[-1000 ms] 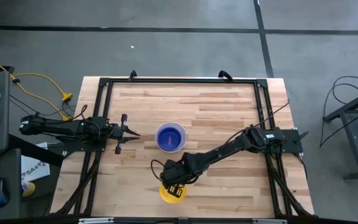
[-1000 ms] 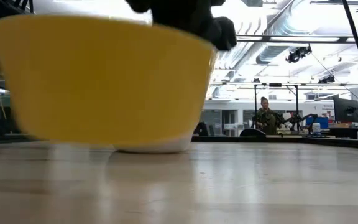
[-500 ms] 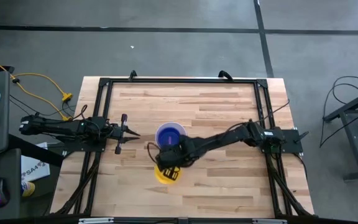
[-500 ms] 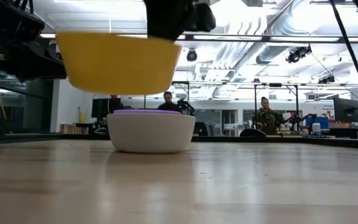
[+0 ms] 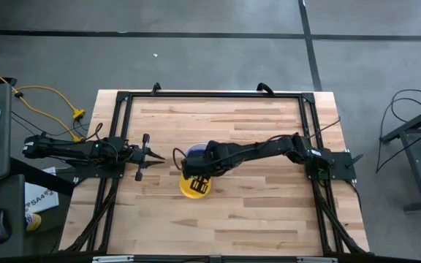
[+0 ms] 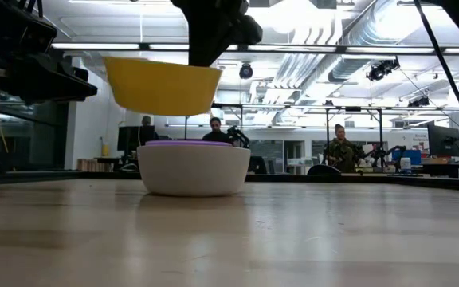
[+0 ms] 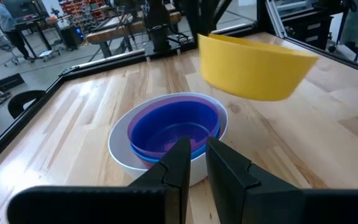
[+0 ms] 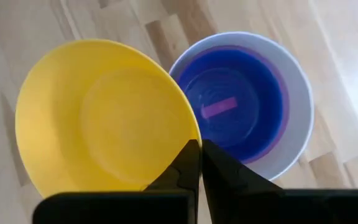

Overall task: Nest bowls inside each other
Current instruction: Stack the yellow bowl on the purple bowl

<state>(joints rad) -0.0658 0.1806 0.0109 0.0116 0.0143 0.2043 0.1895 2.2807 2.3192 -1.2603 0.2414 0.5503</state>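
A yellow bowl (image 5: pixel 193 188) hangs above the table, just on the near side of a stack, with my right gripper (image 5: pixel 199 180) shut on it. The stack is a white bowl (image 6: pixel 194 169) resting on its base on the wood, with a purple bowl and a blue bowl (image 8: pixel 241 99) nested in it. In the high view my right arm covers most of the stack. My left gripper (image 5: pixel 157 157) waits at the table's left side, level, pointing at the stack, its fingers (image 7: pixel 182 158) close together with nothing between them. My right gripper pinches the yellow bowl's rim (image 8: pixel 190 134) on the side next to the stack, one finger inside the bowl and one outside. The fingers come from above, slanting down. The bowl hangs clear of the table, mouth up and slightly tilted (image 6: pixel 163 86).
A black frame rail (image 5: pixel 210 94) runs round the table's edges. My left arm (image 5: pixel 79 150) lies along the left side. Bare wood spreads to the right and near side of the stack. People stand in the room beyond the far edge.
My right gripper has carried the yellow bowl from near the table's near edge toward the far edge and upward. The bowl has risen well clear of the wood and now hangs beside the stack, above its rim height.
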